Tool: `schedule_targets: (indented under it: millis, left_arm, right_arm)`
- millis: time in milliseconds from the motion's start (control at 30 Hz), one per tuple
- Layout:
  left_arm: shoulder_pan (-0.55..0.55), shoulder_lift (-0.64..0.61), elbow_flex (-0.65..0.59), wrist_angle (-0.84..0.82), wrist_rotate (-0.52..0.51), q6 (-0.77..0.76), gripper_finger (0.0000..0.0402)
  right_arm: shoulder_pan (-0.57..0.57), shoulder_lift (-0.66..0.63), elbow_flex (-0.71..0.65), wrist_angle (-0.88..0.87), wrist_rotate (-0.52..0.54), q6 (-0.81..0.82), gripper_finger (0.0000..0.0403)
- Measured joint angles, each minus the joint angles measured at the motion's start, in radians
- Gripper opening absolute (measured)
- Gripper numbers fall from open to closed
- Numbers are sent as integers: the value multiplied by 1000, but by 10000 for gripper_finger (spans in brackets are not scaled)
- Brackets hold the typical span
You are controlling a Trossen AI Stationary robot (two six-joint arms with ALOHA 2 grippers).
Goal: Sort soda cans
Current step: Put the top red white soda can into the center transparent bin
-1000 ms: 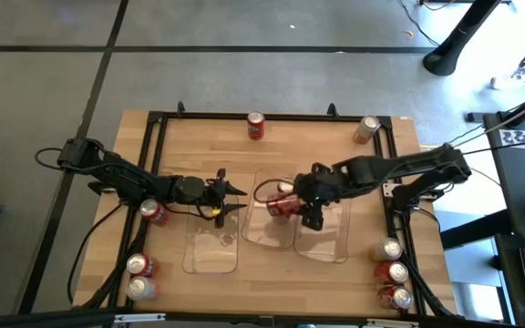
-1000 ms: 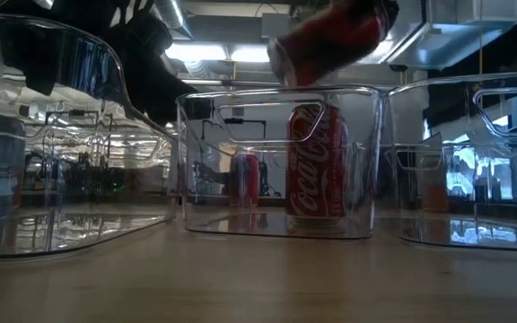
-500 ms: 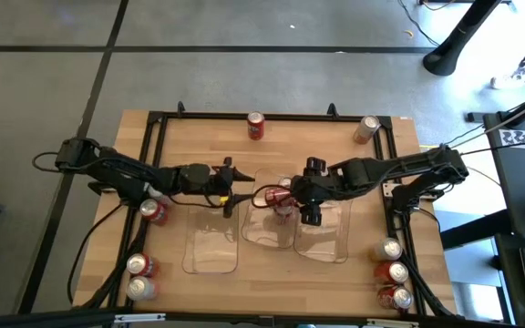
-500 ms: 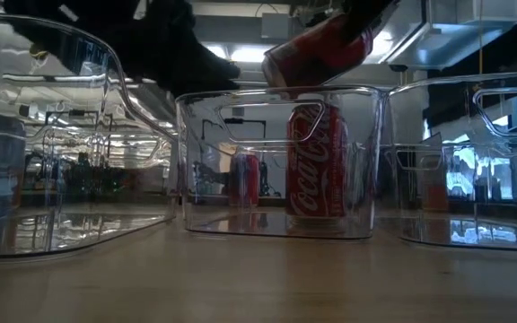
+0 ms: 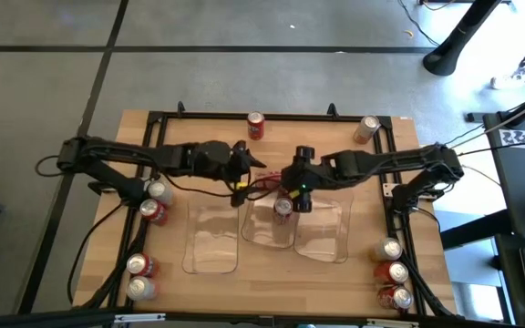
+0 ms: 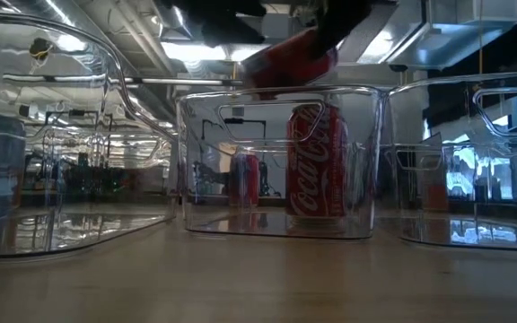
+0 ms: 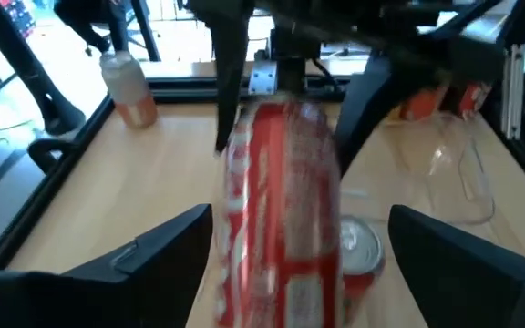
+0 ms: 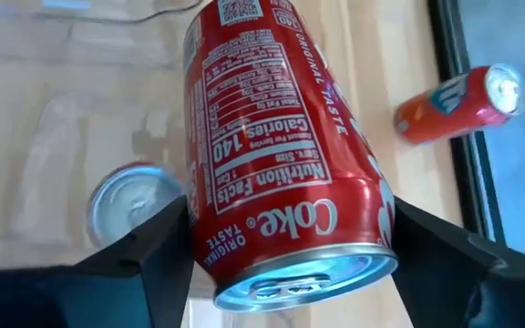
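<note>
My right gripper (image 8: 290,208) (image 5: 292,182) is shut on a red Coke can (image 8: 281,137), held tilted above the middle clear tray's rim (image 6: 276,90). A second red can (image 6: 317,170) (image 5: 283,208) stands upright on its base inside that tray. My left gripper (image 7: 301,217) (image 5: 247,170) is open and has come up to the held can (image 7: 281,219) from the left. Its fingers (image 7: 153,260) stand on either side of the can with a gap showing. More cans rest on the table at both sides. My right gripper pinches the red can's body between its two fingers (image 8: 149,260), on the sides near the tab end (image 8: 294,278). The fingers lie across the can. It is lifted clear and tilted, its tab end toward the wrist, above the middle tray.
Three clear trays (image 5: 212,241) (image 5: 267,228) (image 5: 324,232) sit side by side mid-table. A red can (image 5: 256,126) and an orange one (image 5: 366,128) stand by the far edge. Cans sit at the left (image 5: 153,211) (image 5: 139,265) and near right corner (image 5: 390,271). A black frame (image 5: 158,118) rims the table.
My right gripper has carried the red can toward the far edge and slightly left, and the can has tipped closer to level. My left gripper has swung right and toward the far edge, closing in on the held can. The upright can in the tray stayed put.
</note>
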State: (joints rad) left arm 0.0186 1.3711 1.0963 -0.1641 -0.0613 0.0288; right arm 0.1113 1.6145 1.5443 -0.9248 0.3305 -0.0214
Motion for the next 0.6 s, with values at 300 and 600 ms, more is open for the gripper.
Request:
schedule_targets:
  millis: [300, 600]
  left_arm:
    - [47, 111, 140, -187, 0, -22, 321]
    - [47, 207, 233, -285, 3, -47, 321]
  right_arm:
    - [-54, 29, -1, 106, -115, -115, 289]
    - [-53, 47, -3, 137, -116, -170, 289]
